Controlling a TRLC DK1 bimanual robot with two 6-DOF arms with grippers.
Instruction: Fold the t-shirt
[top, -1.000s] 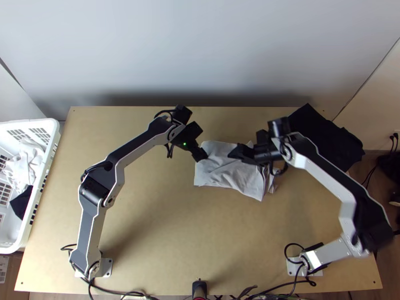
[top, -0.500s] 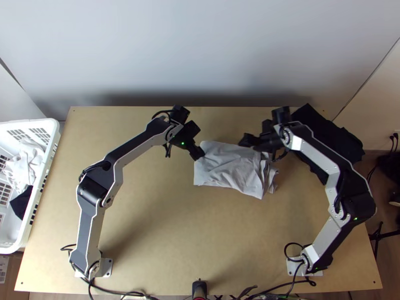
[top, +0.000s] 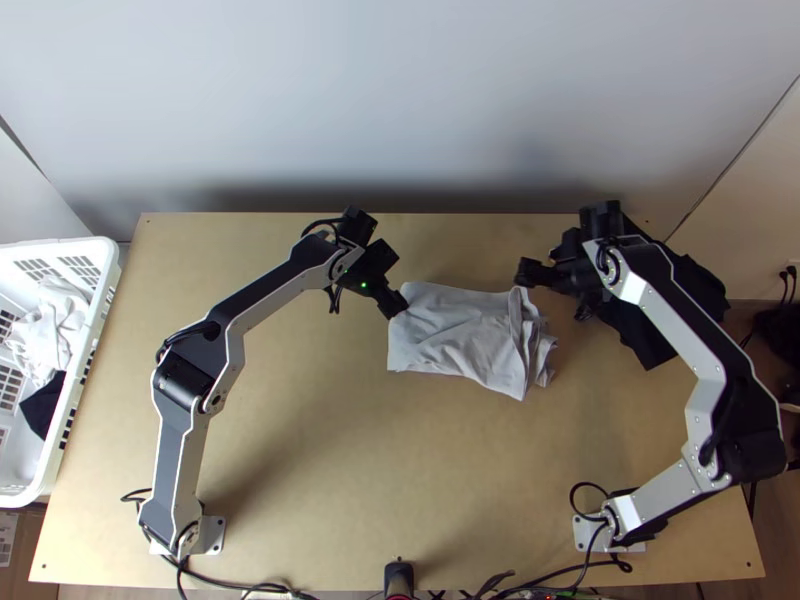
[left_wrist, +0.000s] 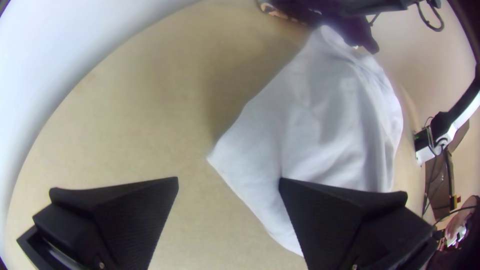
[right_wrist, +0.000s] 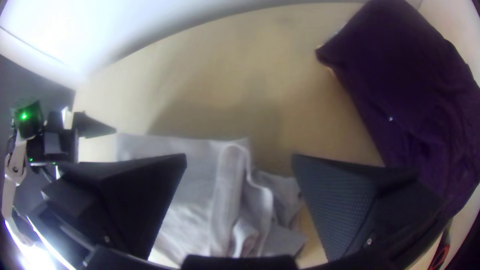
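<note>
Diffuse light with soft shadows.
A dark shadow band lies along the pale wall (top: 400, 100) behind the wooden table (top: 300, 470); glare whitens the wall in the right wrist view; both wrist views bend straight edges.

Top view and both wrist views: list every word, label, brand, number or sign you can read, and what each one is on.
None readable.
Light grey t-shirt: no lettering visible.
Dark cloth: a tiny pale speck, too small to read.
Pale patch below the white basket: possibly a label, too small to read.
</note>
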